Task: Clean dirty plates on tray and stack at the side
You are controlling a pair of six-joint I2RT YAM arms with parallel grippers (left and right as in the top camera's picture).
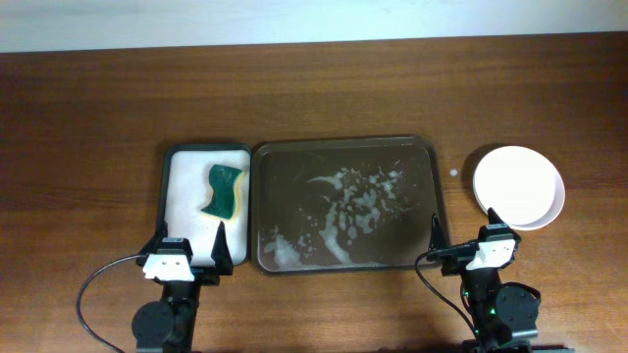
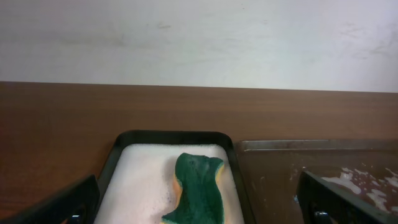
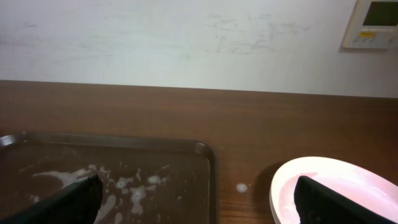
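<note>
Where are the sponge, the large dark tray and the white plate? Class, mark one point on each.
sponge [image 1: 224,192], overhead view, middle of its green top.
large dark tray [image 1: 289,191], overhead view, bare floor left of the foam.
white plate [image 1: 519,184], overhead view, centre of the dish.

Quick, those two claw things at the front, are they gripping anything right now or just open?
Left gripper: jaws open, holding nothing.
Right gripper: jaws open, holding nothing.
</note>
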